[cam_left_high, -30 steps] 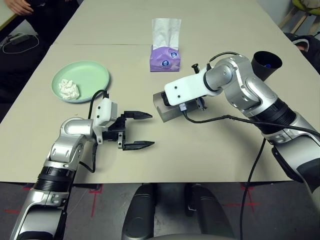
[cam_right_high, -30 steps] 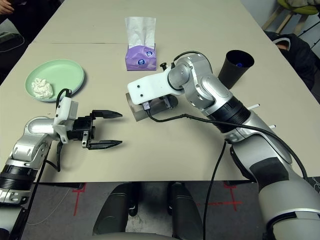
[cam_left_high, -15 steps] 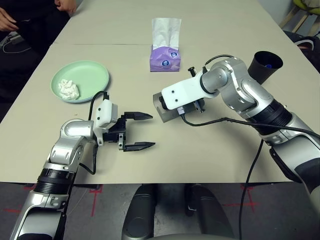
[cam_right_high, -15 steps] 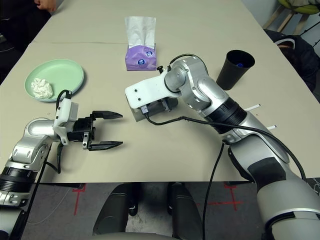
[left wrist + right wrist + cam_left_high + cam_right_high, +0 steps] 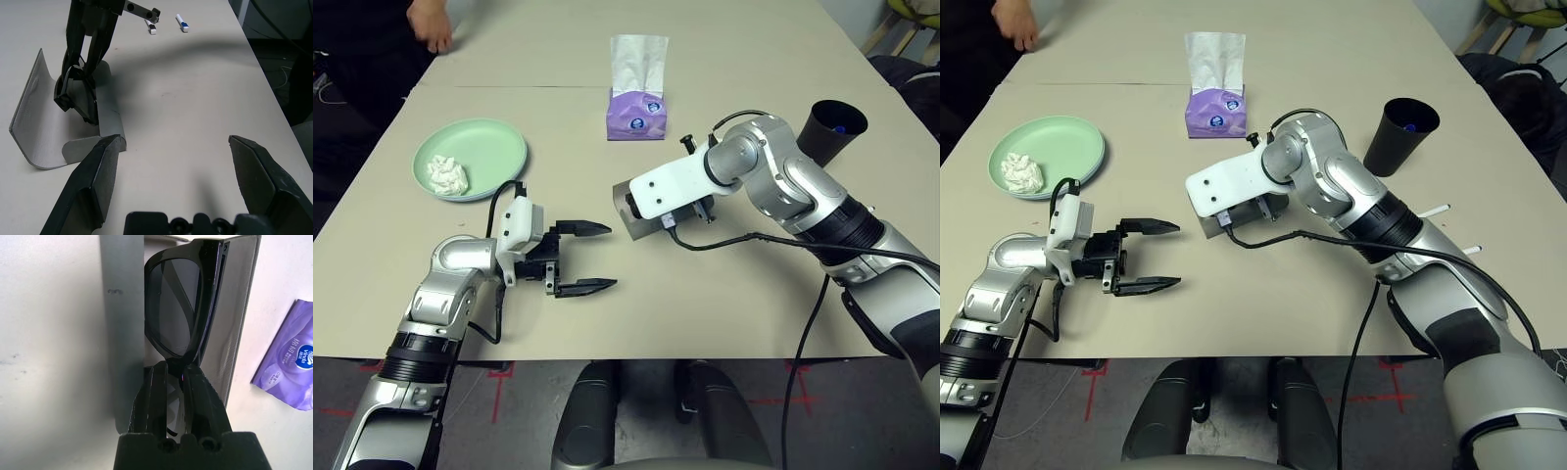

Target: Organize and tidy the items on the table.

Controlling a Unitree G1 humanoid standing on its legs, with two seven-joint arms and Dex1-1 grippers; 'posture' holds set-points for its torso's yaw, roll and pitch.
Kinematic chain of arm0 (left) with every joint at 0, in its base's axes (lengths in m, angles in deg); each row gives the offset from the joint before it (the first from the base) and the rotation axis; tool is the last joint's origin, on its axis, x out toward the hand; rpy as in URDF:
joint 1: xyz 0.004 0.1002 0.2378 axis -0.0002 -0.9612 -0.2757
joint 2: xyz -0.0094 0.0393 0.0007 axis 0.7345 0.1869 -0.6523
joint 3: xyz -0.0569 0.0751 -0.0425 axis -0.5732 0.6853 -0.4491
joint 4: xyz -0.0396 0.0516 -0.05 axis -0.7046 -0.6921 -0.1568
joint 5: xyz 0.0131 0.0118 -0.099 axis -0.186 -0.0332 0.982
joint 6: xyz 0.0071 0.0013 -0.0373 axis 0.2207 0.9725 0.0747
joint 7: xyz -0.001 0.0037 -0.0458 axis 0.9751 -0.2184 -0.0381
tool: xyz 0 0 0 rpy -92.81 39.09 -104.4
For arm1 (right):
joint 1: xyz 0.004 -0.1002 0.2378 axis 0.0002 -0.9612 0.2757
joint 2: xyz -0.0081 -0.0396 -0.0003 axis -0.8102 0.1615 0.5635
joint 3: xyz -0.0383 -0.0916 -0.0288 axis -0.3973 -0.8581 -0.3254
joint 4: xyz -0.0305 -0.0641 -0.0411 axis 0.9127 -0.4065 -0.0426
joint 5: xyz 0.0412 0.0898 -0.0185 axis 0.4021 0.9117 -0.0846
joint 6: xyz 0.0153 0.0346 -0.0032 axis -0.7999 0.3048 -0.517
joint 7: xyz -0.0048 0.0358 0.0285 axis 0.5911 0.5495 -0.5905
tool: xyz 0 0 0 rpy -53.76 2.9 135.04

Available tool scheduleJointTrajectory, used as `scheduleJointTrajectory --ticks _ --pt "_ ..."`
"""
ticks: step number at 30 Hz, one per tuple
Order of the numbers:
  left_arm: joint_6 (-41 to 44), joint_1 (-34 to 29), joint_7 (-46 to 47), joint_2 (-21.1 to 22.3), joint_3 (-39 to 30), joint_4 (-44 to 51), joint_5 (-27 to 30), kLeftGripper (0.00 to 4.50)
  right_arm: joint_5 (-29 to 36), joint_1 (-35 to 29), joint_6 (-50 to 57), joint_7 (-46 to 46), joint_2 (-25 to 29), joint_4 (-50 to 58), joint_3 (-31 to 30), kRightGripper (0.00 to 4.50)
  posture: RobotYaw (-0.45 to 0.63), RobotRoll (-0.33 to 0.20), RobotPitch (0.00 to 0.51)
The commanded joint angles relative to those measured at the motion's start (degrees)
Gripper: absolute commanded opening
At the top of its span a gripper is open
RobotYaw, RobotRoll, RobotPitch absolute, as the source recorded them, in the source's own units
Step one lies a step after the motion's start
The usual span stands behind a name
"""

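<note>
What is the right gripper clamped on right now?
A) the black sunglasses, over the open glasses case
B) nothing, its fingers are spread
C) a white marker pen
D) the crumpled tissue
A: in the right wrist view the right gripper is pinched shut on the frame of the black sunglasses, held over the open grey glasses case.

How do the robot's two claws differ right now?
The left gripper stands wide open and holds nothing, hovering over bare table. The right gripper is shut on the black sunglasses, holding them in the open grey glasses case. Both have two black fingers.
</note>
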Motion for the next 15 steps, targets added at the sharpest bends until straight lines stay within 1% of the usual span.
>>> scheduleJointTrajectory --ticks 1,3,8,10,11,15 --pt "-0.2 -0.3 -0.3 0.0 0.3 0.4 0.0 4.50 -0.2 0.0 0.0 -0.6 0.4 0.2 0.1 1.05 0.19 0.000 0.182" --pt "-0.4 0.0 -0.4 -0.1 0.4 -0.1 -0.2 4.50 -0.3 0.1 0.2 -0.6 0.4 0.3 0.2 1.65 0.18 0.000 0.170" --pt "-1.0 1.5 -1.0 0.0 0.4 -1.9 -0.5 4.50 -0.5 0.3 0.5 -0.3 0.3 0.4 0.4 3.58 0.17 0.000 0.162" --pt "-1.3 1.8 -1.1 -0.1 0.5 -2.4 -0.6 4.50 -0.6 0.4 0.6 -0.2 0.3 0.3 0.5 4.25 0.16 0.000 0.160" --pt "-1.4 2.0 -1.2 -0.2 0.6 -2.6 -0.6 4.50 -0.6 0.5 0.6 0.0 0.4 0.3 0.6 4.45 0.16 0.000 0.160" --pt "-1.9 2.3 -1.6 -0.4 0.7 -3.4 -0.8 4.50 -0.3 1.6 0.7 0.2 0.8 0.2 1.5 4.45 0.15 0.000 0.157"
